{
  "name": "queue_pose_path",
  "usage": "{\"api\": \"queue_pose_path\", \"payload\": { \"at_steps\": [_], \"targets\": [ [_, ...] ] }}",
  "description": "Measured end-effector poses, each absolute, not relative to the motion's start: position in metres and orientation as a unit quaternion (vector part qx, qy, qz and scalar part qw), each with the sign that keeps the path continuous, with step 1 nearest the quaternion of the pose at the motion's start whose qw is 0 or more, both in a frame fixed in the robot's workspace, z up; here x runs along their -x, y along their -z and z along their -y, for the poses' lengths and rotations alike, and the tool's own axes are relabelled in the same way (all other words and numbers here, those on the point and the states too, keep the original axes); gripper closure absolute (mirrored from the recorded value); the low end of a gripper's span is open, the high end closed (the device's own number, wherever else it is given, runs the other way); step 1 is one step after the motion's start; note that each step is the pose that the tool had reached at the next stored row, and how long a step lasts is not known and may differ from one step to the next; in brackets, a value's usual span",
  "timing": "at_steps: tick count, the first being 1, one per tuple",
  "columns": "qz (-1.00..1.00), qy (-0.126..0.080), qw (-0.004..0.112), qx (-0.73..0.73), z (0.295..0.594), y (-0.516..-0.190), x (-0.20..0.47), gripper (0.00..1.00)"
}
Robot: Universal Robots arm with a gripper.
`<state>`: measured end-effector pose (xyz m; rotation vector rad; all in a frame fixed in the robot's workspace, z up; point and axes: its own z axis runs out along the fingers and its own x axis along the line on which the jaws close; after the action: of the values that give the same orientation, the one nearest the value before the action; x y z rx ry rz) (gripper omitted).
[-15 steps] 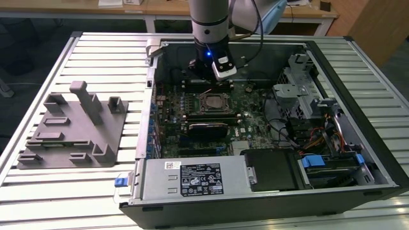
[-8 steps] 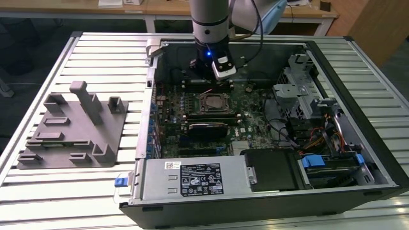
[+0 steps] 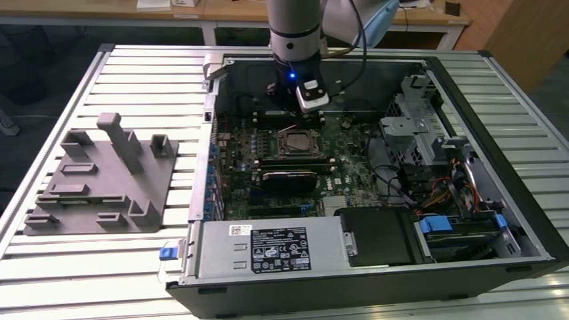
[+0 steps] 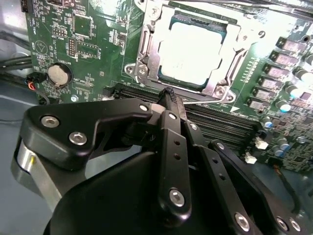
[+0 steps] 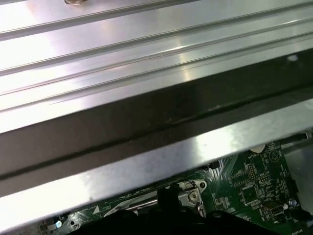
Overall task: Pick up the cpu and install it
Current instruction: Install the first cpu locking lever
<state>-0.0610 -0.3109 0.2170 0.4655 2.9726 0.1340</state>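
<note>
The cpu (image 4: 191, 48) lies flat in the motherboard socket, its pale silver top framed by the metal socket bracket (image 4: 146, 58). In the exterior view the cpu (image 3: 296, 141) sits in the middle of the green motherboard (image 3: 351, 177) inside the open computer case. My gripper (image 4: 170, 94) is shut, its black fingers pressed together with nothing between them, the tips just beside the socket's edge over the memory slots. From the exterior view, the gripper (image 3: 300, 115) hangs just behind the socket.
A grey plastic block (image 3: 102, 180) with slots and posts lies on the slatted table at the exterior view's left. The case holds a power supply (image 3: 266, 250), drive cage (image 3: 418, 127) and cables (image 3: 462, 193). The case wall (image 5: 146, 132) runs close by.
</note>
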Motion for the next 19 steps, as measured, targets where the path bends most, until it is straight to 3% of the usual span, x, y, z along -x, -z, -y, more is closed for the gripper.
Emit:
{"api": "queue_pose_path", "payload": {
  "at_steps": [19],
  "targets": [
    [-0.977, -0.042, 0.067, -0.196, 0.3020, -0.2083, 0.0612, 0.89]
  ]
}}
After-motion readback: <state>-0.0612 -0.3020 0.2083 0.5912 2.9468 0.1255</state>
